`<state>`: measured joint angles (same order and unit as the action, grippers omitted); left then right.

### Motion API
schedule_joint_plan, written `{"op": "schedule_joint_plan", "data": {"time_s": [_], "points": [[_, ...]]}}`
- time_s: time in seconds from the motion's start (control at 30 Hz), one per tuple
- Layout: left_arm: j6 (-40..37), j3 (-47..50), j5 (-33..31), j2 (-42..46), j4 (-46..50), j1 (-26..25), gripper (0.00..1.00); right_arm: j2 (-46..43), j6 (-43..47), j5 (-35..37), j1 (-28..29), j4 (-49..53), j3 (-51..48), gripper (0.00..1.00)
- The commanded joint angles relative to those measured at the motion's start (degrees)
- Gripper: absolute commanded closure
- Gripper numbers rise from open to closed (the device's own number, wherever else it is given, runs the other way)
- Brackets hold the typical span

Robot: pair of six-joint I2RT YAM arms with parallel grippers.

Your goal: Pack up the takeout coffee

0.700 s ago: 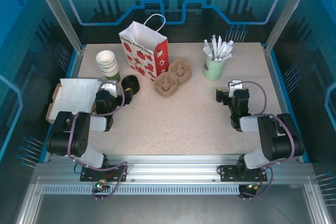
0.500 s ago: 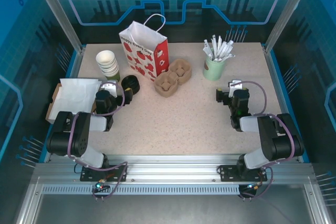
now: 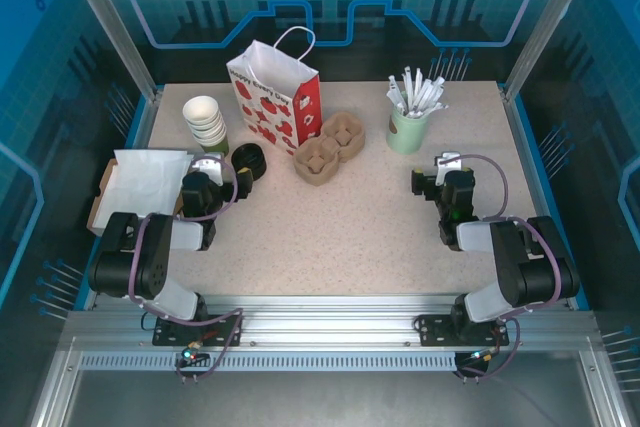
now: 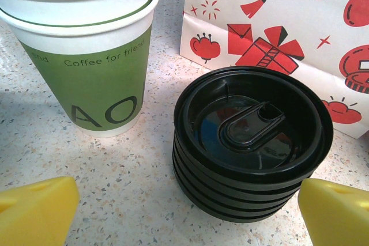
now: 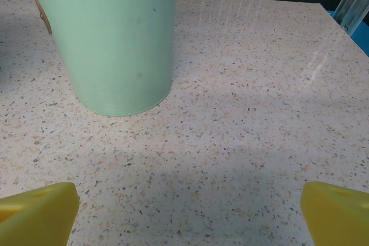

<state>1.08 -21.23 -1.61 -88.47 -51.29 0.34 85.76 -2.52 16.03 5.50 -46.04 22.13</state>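
Toward the table's (image 3: 350, 237) left edge, the left gripper (image 4: 184, 217) is held open before stacked black lids (image 4: 252, 142); the right gripper (image 5: 187, 217) is likewise spread.

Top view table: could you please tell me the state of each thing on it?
Paper bag, standing upright.
Paper cups, stacked upright, unlidded.
Black lids, stacked, on no cup.
Mint cup, upright, holding white sticks.
Pulp carriers, empty.
Left tool, open, empty.
Right tool, open, empty.
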Motion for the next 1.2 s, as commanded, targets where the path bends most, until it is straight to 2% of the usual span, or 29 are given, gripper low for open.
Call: {"op": "schedule_joint_plan", "data": {"time_s": [0.0, 0.13, 0.27, 0.33, 0.37, 0.4, 0.47, 0.5, 0.6, 0.67, 0.73, 0.83, 1.07, 1.17], "points": [[-0.9, -1.0, 1.5, -0.2, -0.2, 0.7, 0.01, 0.4, 0.2, 0.3, 0.3, -0.2, 1.0, 0.0], [-0.9, -1.0, 1.5, -0.1, -0.3, 0.7, 0.01, 0.4, 0.2, 0.3, 0.2, -0.2, 1.0, 0.0], [0.2, 0.9, -1.8, 3.0, -1.4, 0.6, 0.01, -1.1, -0.2, 1.9, 0.6, 1.8, 1.2, 0.0], [0.4, 0.6, -2.8, 8.5, 3.9, 0.7, 0.01, -2.0, 1.7, 0.5, 1.4, 0.1, 0.3, 0.0], [1.1, -0.1, -4.3, 11.8, 7.9, 0.6, 0.01, -3.4, 2.7, 2.6, 2.5, 1.6, 1.3, 0.0], [2.2, -0.8, -6.2, 14.9, 11.6, 0.6, 0.01, -5.7, 2.4, 5.7, 3.6, 8.5, 3.7, 0.0], [7.3, -3.0, -11.0, 21.4, 20.5, 0.6, 0.01, -11.2, -3.3, 6.5, 2.9, 27.0, 11.2, 0.0], [9.1, -4.1, -11.7, 23.9, 23.9, 0.7, 0.01, -13.1, -5.9, 6.0, 2.5, 32.1, 13.1, 0.0], [14.9, -8.2, -8.9, 30.0, 33.0, 0.8, 0.01, -21.7, -9.1, 2.8, 2.8, 37.7, 13.8, 0.0], [17.6, -11.5, -5.6, 31.6, 37.0, 0.8, 0.01, -28.0, -10.5, -1.7, 3.8, 41.5, 14.8, 0.04], [19.4, -16.4, -4.9, 30.7, 43.8, 0.9, 0.05, -32.5, -10.4, -5.4, 6.2, 44.5, 16.1, 0.06], [19.0, -25.5, -5.7, 26.7, 52.3, 1.7, 0.1, -35.5, -9.2, -6.4, 12.8, 48.8, 19.6, 0.07], [18.0, -44.1, -3.3, 12.5, 65.8, 8.6, 0.18, -30.6, -6.5, -9.3, 24.9, 58.0, 30.4, 0.09], [16.4, -51.4, -2.8, 6.2, 70.3, 10.0, 0.22, -27.0, -4.8, -10.3, 28.9, 60.0, 34.3, 0.1]]}}
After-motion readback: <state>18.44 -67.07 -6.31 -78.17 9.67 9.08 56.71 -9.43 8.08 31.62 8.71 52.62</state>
